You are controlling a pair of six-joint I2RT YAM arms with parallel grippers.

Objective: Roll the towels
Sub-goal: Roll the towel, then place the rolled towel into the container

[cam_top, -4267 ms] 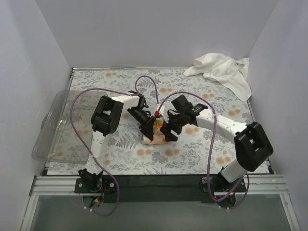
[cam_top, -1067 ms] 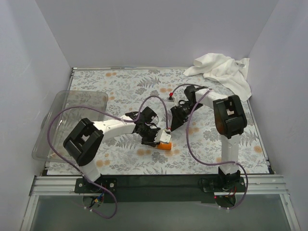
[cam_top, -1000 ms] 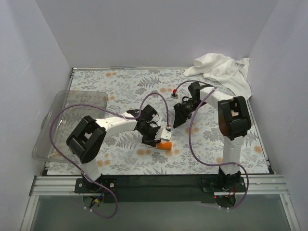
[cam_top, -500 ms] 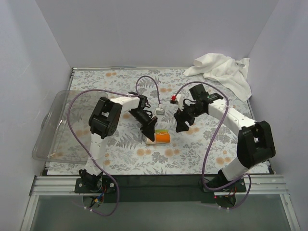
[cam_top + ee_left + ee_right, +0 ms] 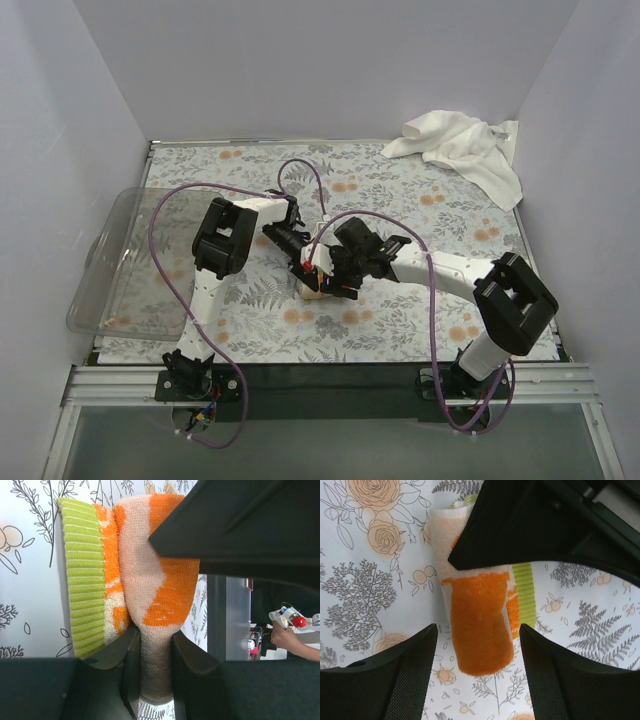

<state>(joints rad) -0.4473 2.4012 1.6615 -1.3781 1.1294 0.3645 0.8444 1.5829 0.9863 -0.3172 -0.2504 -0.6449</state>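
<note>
The small orange-and-green cloth (image 5: 150, 575) lies rolled on the patterned table covering, mid-table. From above it (image 5: 313, 289) is mostly hidden under both grippers. My left gripper (image 5: 156, 665) is shut on one end of the roll, and shows in the top view (image 5: 303, 262). My right gripper (image 5: 476, 632) is open, its fingers (image 5: 400, 680) either side of the roll's orange end (image 5: 480, 630) without touching it. It sits over the roll's right end in the top view (image 5: 338, 277). The large white towel (image 5: 462, 148) lies crumpled at the back right corner.
A clear plastic tray (image 5: 125, 262) sits at the table's left edge, overhanging it. Purple cables loop above both arms near the middle. White walls enclose the table on three sides.
My right gripper has moved left and down from beside the roll to straddle its orange end. My left gripper stays clamped on the cloth, which has shifted slightly left.
</note>
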